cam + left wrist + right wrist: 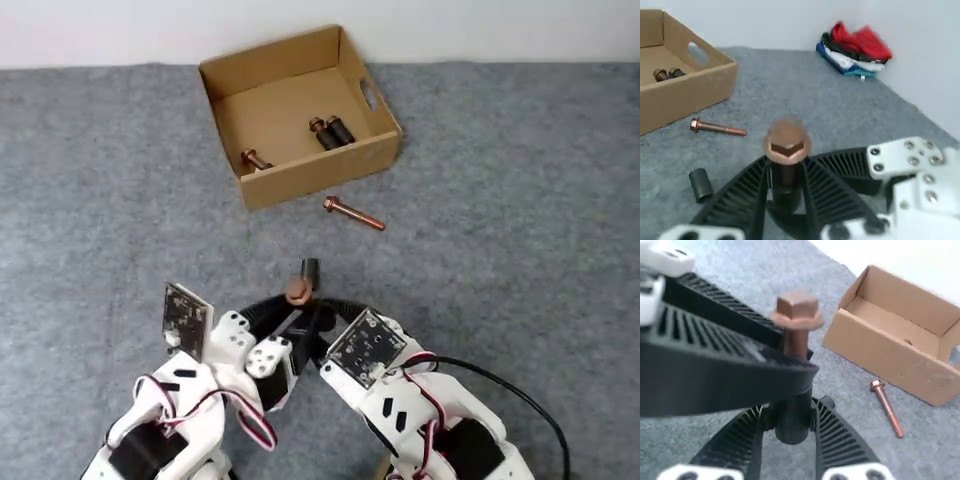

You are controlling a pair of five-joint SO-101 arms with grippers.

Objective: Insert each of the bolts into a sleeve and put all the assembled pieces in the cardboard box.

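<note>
My left gripper point(785, 182) is shut on the shank of a copper bolt point(786, 145), which stands head up. Just beneath it, my right gripper point(792, 427) is shut on a black sleeve point(791, 415), and the bolt's shank point(796, 342) runs down into the sleeve's top. In the high view both grippers meet at the bolt head point(298, 291), in front of the arms. A loose black sleeve point(310, 268) lies just beyond them. A second bolt point(353, 213) lies in front of the cardboard box point(318, 178). Inside the box rest two assembled pieces point(330, 131), point(254, 159).
Grey carpet covers the table, and the white wall stands right behind the box. A pile of folded clothes point(855, 50) lies at the far corner in the left wrist view. Open carpet stretches on both sides of the box.
</note>
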